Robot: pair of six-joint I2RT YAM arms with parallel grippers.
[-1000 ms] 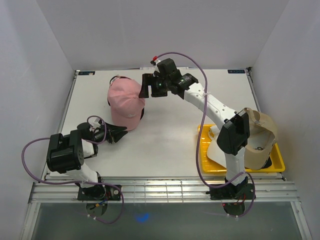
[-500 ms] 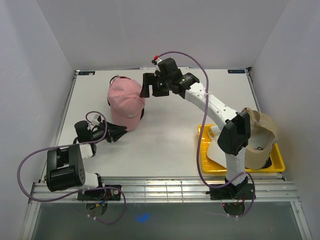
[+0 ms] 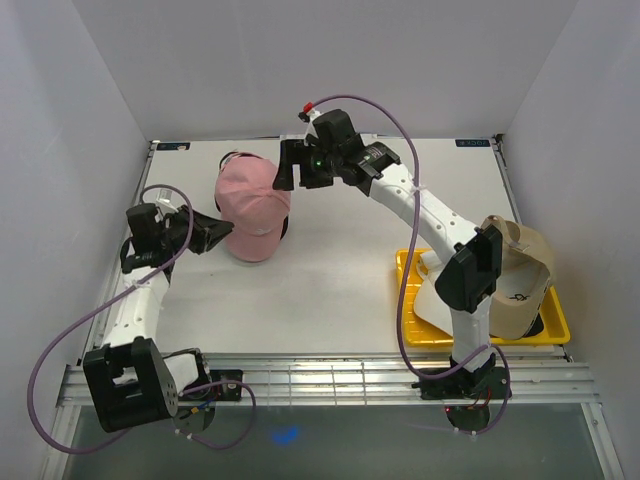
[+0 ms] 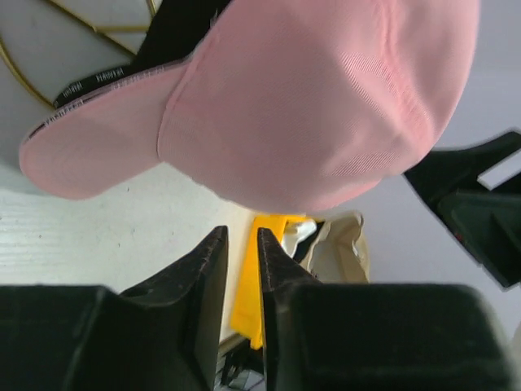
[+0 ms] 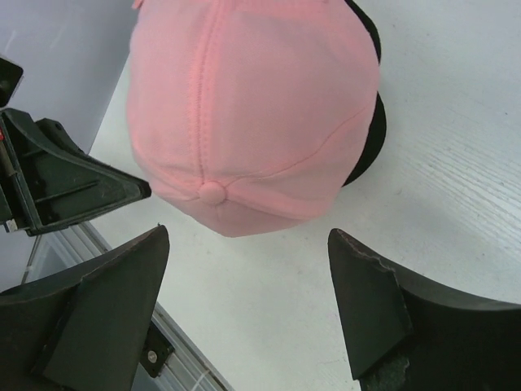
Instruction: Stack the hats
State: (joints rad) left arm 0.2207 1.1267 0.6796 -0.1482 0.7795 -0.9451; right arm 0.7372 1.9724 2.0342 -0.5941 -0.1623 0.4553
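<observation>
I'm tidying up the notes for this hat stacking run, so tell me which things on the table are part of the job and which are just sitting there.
Part of the job:
- pink cap, on top of a black cap
- tan cap
- white cap in the tray

Just there:
- yellow tray
- gold wire stand

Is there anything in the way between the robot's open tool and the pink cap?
No, nothing visible. The right tool hangs open right beside the plain pink fabric cap, with only bare white table between them. The left tool waits on the cap's other side.
</observation>
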